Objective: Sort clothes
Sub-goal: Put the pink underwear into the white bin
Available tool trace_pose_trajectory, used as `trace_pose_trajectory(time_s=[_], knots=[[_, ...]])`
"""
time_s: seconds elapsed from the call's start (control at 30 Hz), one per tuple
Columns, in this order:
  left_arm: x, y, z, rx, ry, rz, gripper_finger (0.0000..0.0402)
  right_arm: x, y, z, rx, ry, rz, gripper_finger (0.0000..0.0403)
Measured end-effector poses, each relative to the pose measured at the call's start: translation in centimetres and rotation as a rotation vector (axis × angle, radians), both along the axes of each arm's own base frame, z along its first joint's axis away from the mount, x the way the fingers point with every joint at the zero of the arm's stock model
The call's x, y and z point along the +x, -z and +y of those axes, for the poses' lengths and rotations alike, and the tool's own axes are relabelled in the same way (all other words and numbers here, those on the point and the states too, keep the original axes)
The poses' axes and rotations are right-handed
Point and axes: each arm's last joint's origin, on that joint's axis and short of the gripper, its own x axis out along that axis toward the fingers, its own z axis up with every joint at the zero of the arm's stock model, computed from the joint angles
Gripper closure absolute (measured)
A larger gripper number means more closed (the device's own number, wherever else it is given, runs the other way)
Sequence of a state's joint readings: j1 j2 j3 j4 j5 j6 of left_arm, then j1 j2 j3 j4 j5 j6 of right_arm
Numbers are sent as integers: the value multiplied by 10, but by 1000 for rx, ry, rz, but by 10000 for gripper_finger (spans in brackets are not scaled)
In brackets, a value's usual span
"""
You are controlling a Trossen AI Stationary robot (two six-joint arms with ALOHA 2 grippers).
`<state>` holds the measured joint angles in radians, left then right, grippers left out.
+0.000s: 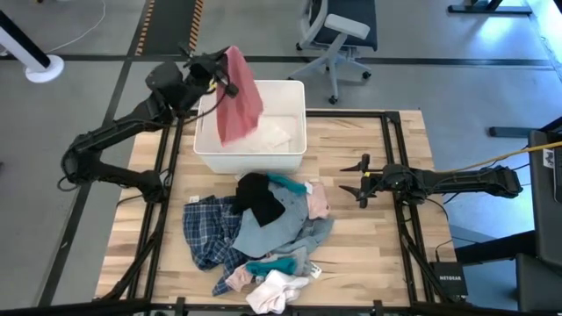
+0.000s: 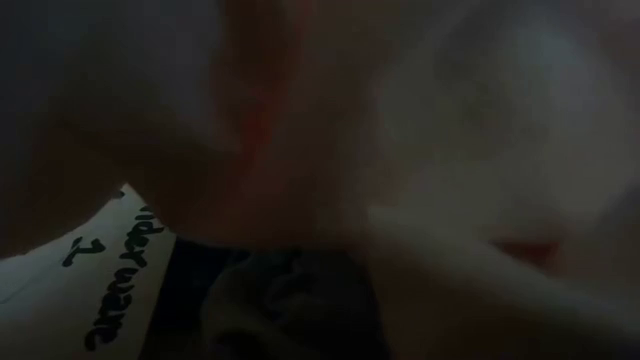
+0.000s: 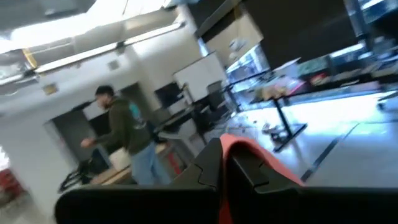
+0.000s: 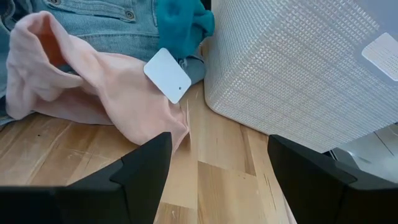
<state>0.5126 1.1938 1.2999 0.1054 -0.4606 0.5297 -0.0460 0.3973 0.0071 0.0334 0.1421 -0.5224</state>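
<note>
Left gripper is raised over the far left rim of the white bin, fingers clamped on a red-pink garment. The cloth hangs from the pinch down across the bin's left half, its lower edge over the bin's inside. In the left wrist view a strip of the same red cloth shows between the closed fingers; the camera points out into the room, where a person in a dark hoodie stands near desks.

Inside the bin, a pale piece lies on the floor of the tub.

Right gripper sits low over the table, just right of the clothes pile, jaws spread wide and holding nothing. Its wrist view shows the two fingers apart over bare wood, with a pink piece bearing a white tag directly ahead, denim and teal cloth behind it, and the bin's textured wall beside them.

Pile on the table, in front of the bin:
- plaid shirt, left side
- black piece, on top near the bin
- grey-blue piece, centre
- teal piece, toward the front
- white piece, at the front edge

Low view is blocked by cloth close to the lens; nothing usable there.
</note>
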Motion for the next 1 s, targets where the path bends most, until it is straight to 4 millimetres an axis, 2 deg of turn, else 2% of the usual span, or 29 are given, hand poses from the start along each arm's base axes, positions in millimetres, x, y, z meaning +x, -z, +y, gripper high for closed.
trace_pose_trajectory(time_s=[0.27, 0.4, 0.6, 0.73, 1.0], knots=[[-1, 16, 20, -116, -43, 49, 393, 0, 0, 0, 0, 0, 0, 117], [0, 22, 22, -156, -48, 73, 395, 0, 0, 0, 0, 0, 0, 117], [0, 22, 22, -197, -38, 9, 379, 0, 0, 0, 0, 0, 0, 117], [0, 25, 22, -242, -38, -10, 352, 0, 0, 0, 0, 0, 0, 117], [-2, 37, 22, -376, -38, 2, 266, 0, 0, 0, 0, 0, 0, 117]])
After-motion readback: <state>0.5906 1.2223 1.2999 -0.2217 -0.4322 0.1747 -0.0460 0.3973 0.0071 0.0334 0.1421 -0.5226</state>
